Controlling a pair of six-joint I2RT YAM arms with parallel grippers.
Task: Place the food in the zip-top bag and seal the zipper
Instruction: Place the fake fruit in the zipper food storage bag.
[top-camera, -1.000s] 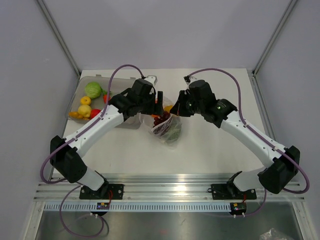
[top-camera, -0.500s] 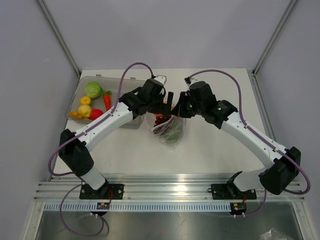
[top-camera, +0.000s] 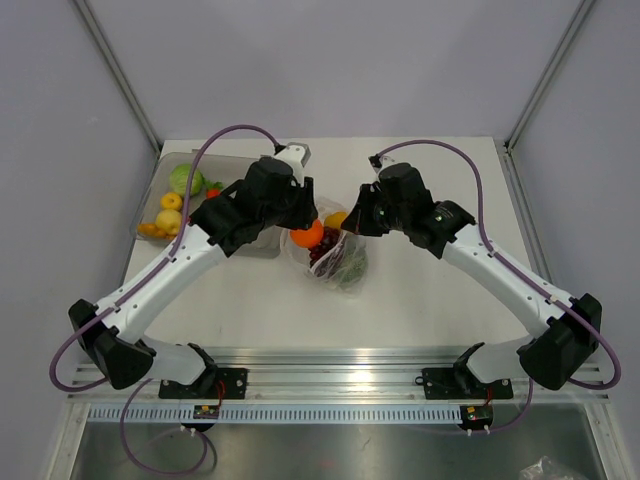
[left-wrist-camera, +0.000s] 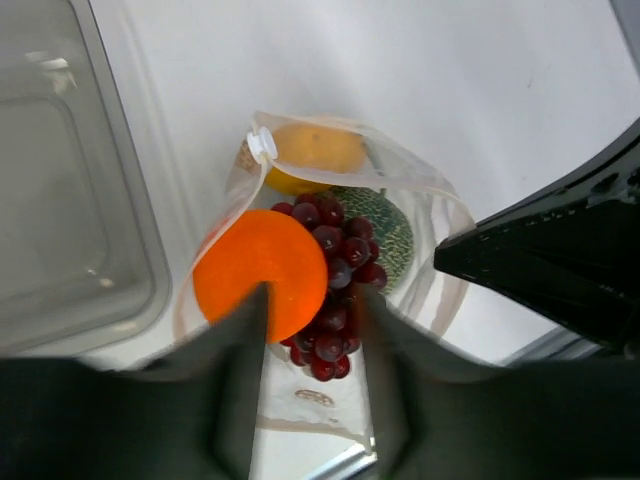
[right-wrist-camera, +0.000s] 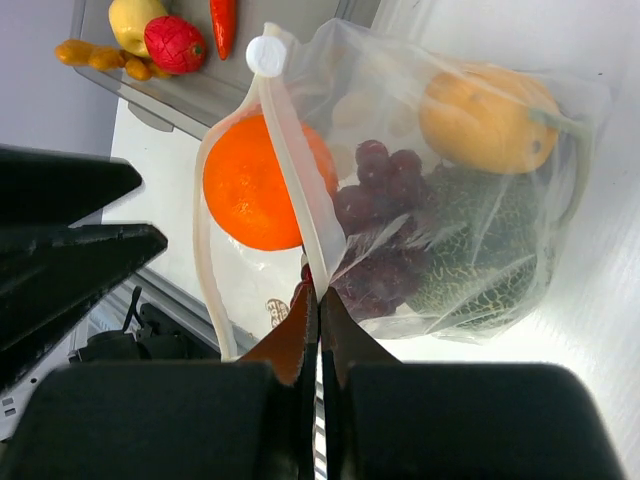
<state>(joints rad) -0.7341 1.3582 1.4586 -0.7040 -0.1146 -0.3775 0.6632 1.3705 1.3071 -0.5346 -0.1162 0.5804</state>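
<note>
The clear zip-top bag (top-camera: 345, 262) lies mid-table, its mouth held up toward the left. My right gripper (right-wrist-camera: 318, 295) is shut on the bag's whitish zipper (right-wrist-camera: 290, 150) strip, below the white slider tab (right-wrist-camera: 266, 55). An orange (left-wrist-camera: 260, 275) sits in the open mouth. Deeper in the bag are dark grapes (right-wrist-camera: 375, 215), a green netted melon (right-wrist-camera: 480, 260) and a yellow-orange fruit (right-wrist-camera: 487, 118). My left gripper (left-wrist-camera: 310, 295) hovers just above the mouth with its jaws apart and nothing between them. One left finger overlaps the orange's edge in that view.
A grey translucent tray (top-camera: 262, 244) stands left of the bag, partly under my left arm. It holds a green cabbage (top-camera: 185, 178), a yellow fruit (top-camera: 170, 200), a red fruit (right-wrist-camera: 175, 43), a carrot (right-wrist-camera: 223, 15) and small orange-yellow pieces (top-camera: 150, 229).
My left arm has risen higher over the bag. The orange now rests in the bag mouth, and the left jaws stand narrower. The right gripper has kept its hold.
</note>
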